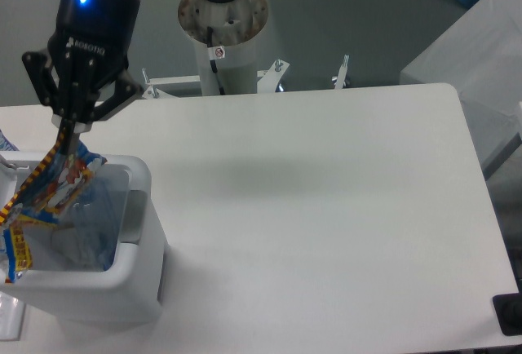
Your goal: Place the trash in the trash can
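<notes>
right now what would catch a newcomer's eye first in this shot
The gripper at upper left, blue light glowing on its body, stands out: it is shut on the blue snack wrapper, which dangles over the white trash can at lower left. Inside the can, the clear bottle shows faintly behind the wrapper.

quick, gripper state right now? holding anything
Gripper: closed on the top edge of the blue foil snack wrapper, which hangs over the white rectangular plastic trash can.
</notes>
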